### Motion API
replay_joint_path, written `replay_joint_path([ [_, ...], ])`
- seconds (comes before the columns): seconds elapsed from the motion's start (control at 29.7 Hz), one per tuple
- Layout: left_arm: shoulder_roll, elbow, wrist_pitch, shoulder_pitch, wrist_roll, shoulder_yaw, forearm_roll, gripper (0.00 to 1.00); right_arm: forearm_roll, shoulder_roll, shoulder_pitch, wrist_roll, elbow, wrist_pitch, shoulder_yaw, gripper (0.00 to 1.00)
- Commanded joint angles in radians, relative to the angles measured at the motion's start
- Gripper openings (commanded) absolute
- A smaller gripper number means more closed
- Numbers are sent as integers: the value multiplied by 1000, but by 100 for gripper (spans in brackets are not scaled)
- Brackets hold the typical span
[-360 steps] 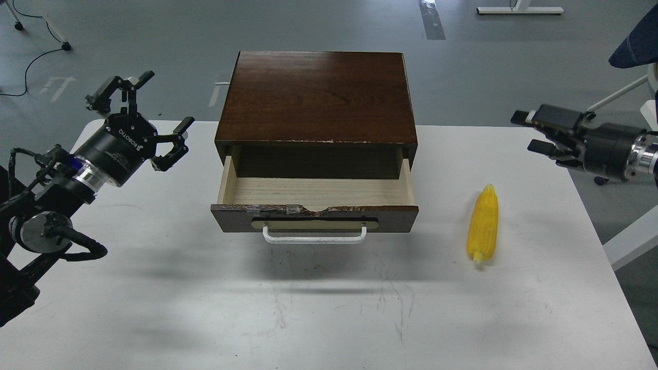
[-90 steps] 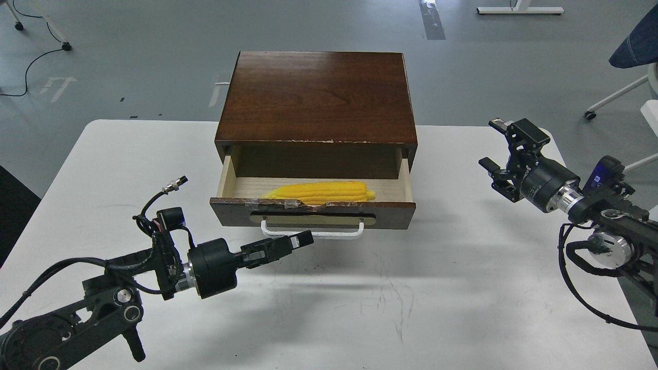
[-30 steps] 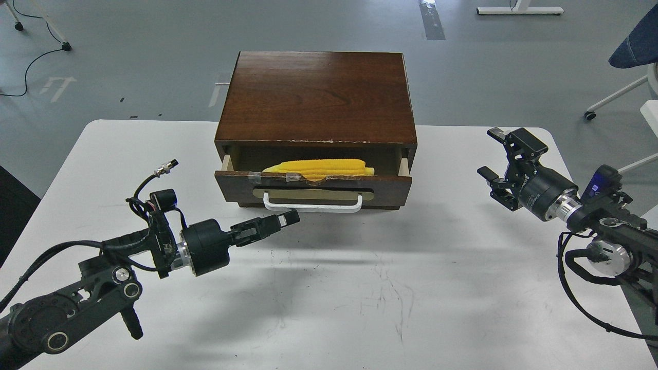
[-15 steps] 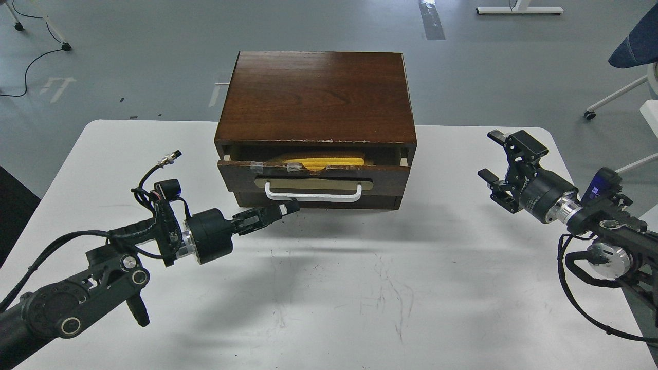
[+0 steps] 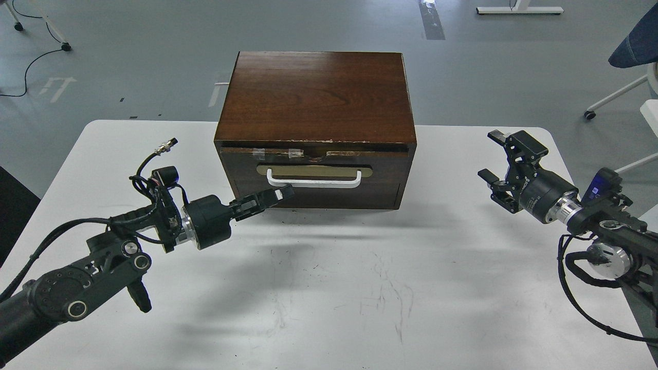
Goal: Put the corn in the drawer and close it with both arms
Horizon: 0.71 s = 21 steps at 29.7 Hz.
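The drawer is pushed almost fully into the dark brown wooden cabinet; its chipped front with the white bar handle still sticks out a little. The corn is hidden inside. My left gripper has its fingers shut together and empty, and its tip touches the lower left of the drawer front, just under the handle. My right gripper is open and empty, well to the right of the cabinet above the table.
The cabinet stands at the back middle of the white table. A chair and a white frame stand beyond the table's right edge. Cables lie on the grey floor at the far left.
My left gripper pushed forward against the drawer front and the drawer slid from wide open to nearly shut, hiding the corn. The right arm moved a little down and sideways.
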Motion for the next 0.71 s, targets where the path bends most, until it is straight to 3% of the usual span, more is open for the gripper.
replay_joint_path([
  [0.0, 0, 5, 2, -2, 0, -1, -1, 0, 0, 0, 0, 0, 0, 0, -1, 100],
  [0.67, 6, -6, -6, -11, 0, 20, -43, 0, 0, 0, -8, 0, 0, 0, 5, 100],
])
